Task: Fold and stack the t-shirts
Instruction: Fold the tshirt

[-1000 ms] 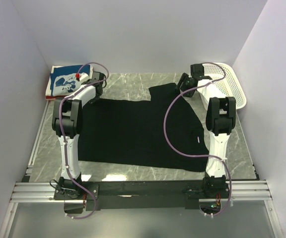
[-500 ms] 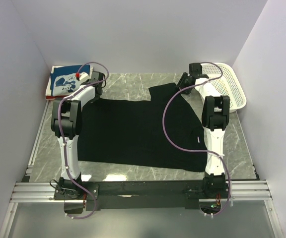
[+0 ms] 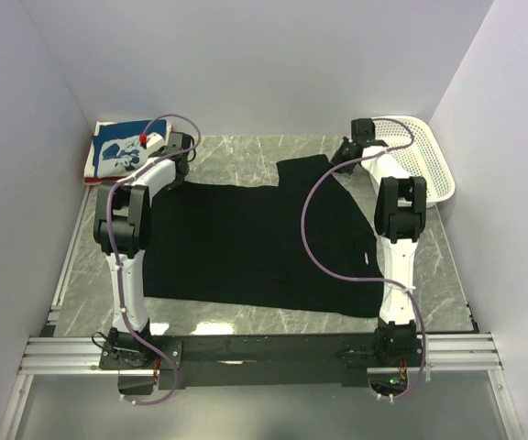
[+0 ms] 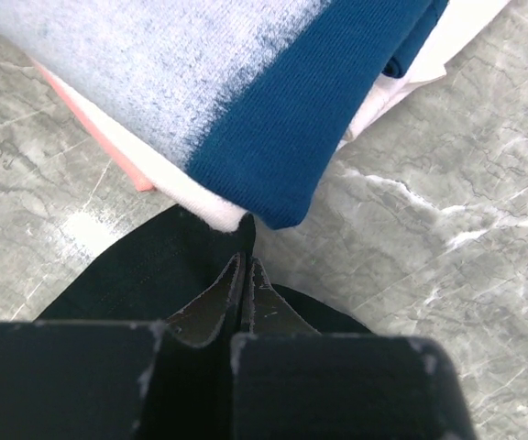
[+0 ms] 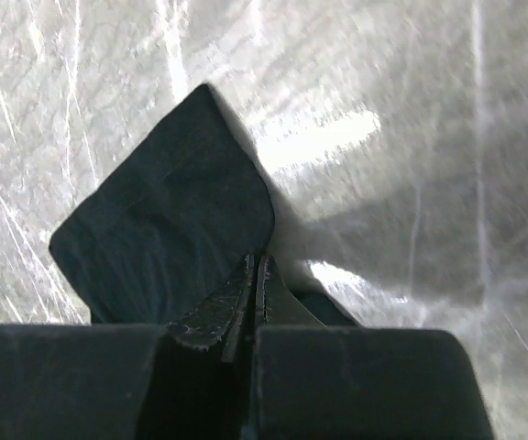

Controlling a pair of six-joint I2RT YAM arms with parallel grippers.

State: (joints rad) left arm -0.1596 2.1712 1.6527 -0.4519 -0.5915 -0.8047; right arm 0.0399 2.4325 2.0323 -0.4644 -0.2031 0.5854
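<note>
A black t-shirt (image 3: 255,243) lay spread flat on the marble counter (image 3: 246,158). The left tool (image 4: 246,268) was closed, pinching the shirt's far left corner, just beside a folded stack of t-shirts (image 3: 117,151) with a blue print on top. The right tool (image 5: 257,268) was closed on the far right corner, near a white basket (image 3: 426,156).

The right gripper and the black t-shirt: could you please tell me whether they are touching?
Touching. The right wrist view shows the right gripper shut on the edge of the black t-shirt.
</note>
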